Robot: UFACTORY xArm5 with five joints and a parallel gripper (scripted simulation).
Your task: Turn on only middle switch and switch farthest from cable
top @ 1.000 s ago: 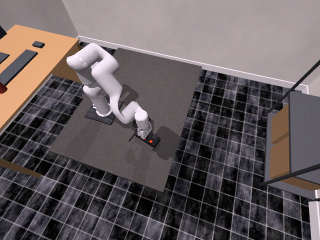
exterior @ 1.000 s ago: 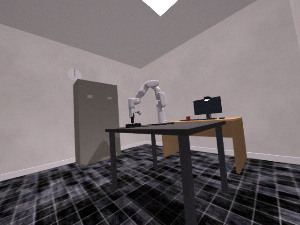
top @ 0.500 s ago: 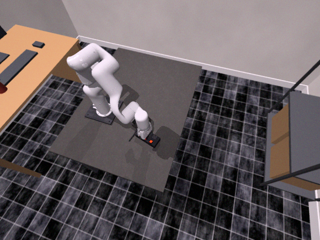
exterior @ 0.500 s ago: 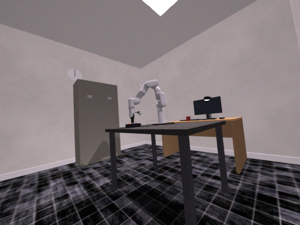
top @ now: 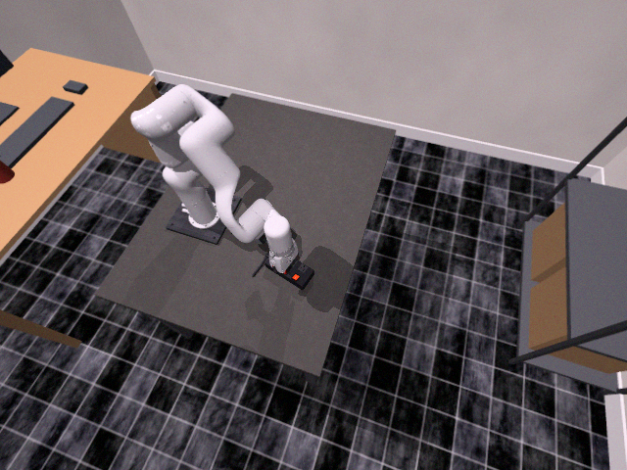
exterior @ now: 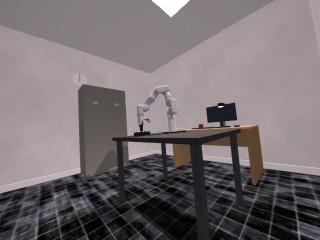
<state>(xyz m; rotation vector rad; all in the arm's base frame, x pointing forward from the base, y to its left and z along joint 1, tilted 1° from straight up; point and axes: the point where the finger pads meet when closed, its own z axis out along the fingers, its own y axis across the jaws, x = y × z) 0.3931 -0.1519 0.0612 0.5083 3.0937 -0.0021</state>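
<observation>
A black power strip (top: 294, 273) lies flat on the dark table near its right front part. One red lit switch (top: 294, 277) shows near its far end; the other switches are hidden under my wrist. A thin black cable (top: 260, 266) leaves the strip toward the left. My gripper (top: 281, 267) is shut and points straight down over the cable-side half of the strip. In the side view the gripper (exterior: 141, 128) stands just above the strip (exterior: 141, 133); I cannot tell if it touches.
The arm's base (top: 200, 218) stands on a black plate left of the strip. An orange desk (top: 45, 126) with a keyboard stands at the far left. A grey shelf unit (top: 577, 278) stands at the right.
</observation>
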